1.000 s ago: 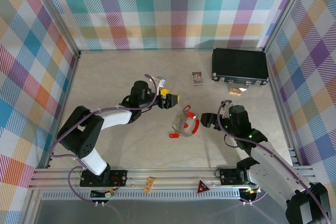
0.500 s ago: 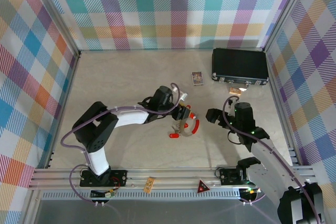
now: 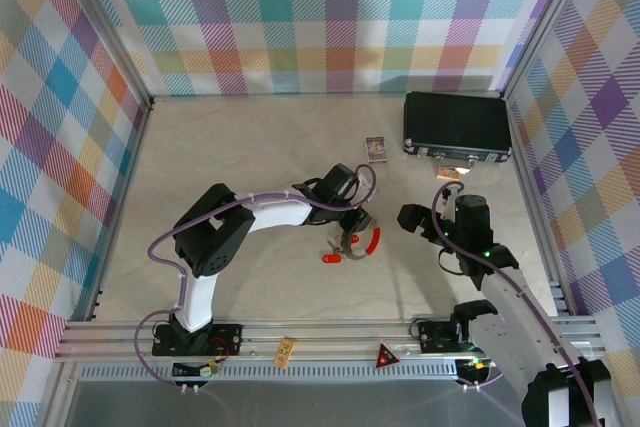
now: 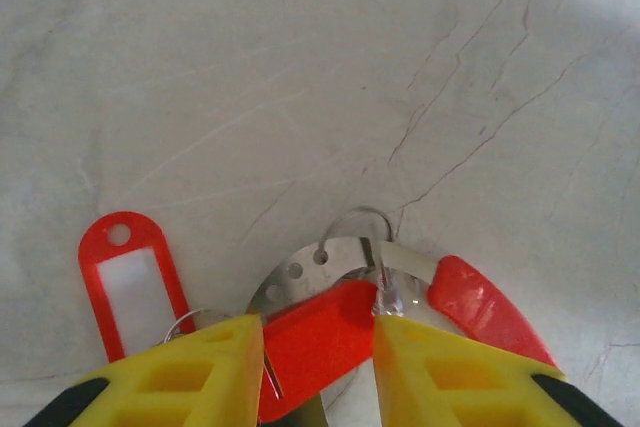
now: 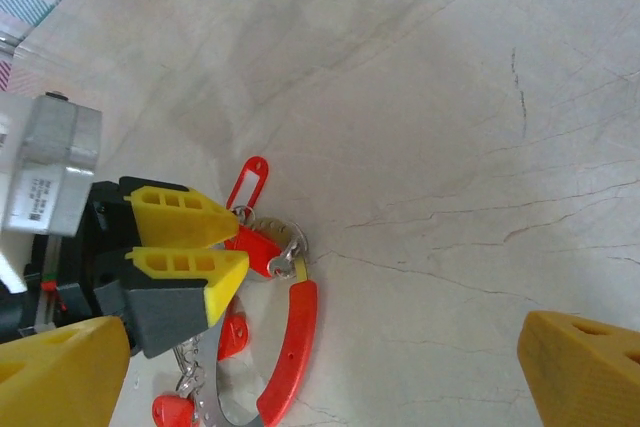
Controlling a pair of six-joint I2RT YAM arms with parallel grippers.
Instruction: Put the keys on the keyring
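Left gripper [image 4: 318, 375] part open around red key tag near table [image 4: 300, 67] centre; 1 key [image 4: 135, 282] just beside; right gripper [image 5: 320, 362] gapes wide, apart.

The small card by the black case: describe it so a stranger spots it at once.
Find the black case at the far right of the table. Just left of it lies the small card. It is dark-faced with a pale edge, unlike the brown tag in front of the case.
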